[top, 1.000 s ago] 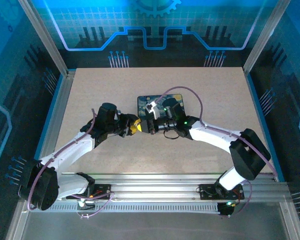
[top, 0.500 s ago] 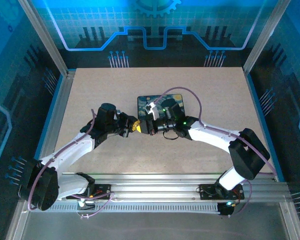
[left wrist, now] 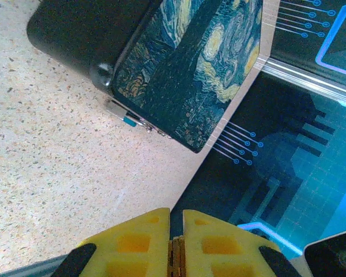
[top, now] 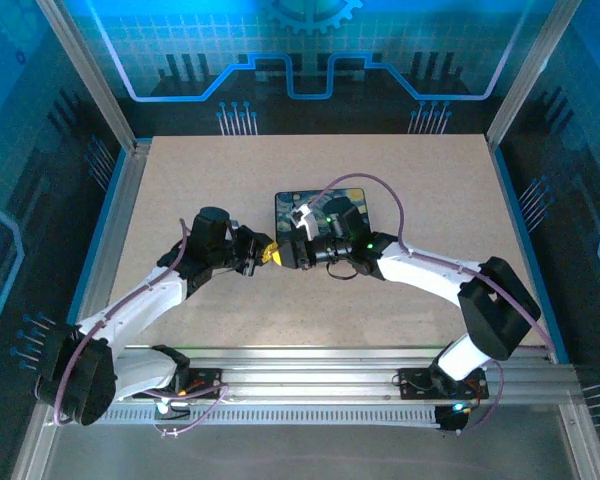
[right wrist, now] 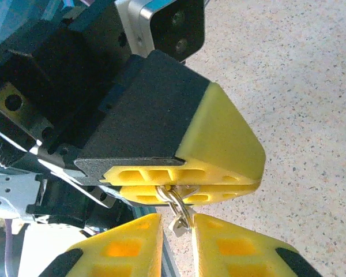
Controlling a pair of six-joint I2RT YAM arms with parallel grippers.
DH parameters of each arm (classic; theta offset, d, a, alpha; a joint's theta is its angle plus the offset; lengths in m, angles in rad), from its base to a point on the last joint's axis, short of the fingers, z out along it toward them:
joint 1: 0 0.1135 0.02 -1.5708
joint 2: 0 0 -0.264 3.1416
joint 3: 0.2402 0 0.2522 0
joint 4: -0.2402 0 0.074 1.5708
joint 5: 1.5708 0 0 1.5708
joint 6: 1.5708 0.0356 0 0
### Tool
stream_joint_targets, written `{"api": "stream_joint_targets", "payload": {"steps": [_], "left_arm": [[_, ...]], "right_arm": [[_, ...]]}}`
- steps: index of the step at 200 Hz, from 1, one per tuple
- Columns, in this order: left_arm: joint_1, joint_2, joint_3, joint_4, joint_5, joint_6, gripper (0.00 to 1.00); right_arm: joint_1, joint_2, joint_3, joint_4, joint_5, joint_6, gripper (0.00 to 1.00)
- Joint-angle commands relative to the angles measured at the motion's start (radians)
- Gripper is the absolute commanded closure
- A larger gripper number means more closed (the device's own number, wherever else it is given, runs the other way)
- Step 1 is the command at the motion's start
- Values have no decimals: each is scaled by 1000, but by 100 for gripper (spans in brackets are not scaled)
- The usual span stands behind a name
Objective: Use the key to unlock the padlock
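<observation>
Tiny silvery metal key bunch [right wrist: 180,212]: hanging at lower centre of the right wrist view, its ring being pinched between the fully closed yellow pads of the left gripper [right wrist: 179,187]. The right gripper [right wrist: 177,234] is standing narrowly apart around the dangling blades, not evidently gripping. The starry-night painted box [left wrist: 190,69] is lying upper centre in the left wrist view. The key is sitting apart from its small silvery clasp [left wrist: 130,118], so unlocking is judged not yet begun. The speckled beige surface [top: 430,190] is lying bare left, right and below; the metal frame rails [top: 116,215] are sitting well apart.

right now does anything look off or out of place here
Nothing spilled or damaged. The key hangs in mid-air, pinched by the left gripper, dangling inside the open right gripper, apart from the painted box.
</observation>
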Motion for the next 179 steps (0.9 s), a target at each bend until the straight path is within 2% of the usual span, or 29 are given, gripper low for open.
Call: {"api": "stream_joint_targets", "payload": {"steps": [1, 94, 124, 179], "left_arm": [[7, -18, -2, -43, 5, 46, 100], [7, 14, 36, -41, 35, 68, 100], [4, 22, 49, -51, 43, 81, 100], [1, 31, 56, -46, 43, 77, 100]], "right_arm": [[-15, -31, -16, -11, 15, -8, 75], [14, 2, 53, -91, 29, -73, 54], [20, 22, 72, -87, 33, -72, 54], [40, 67, 130, -146, 37, -106, 59]]}}
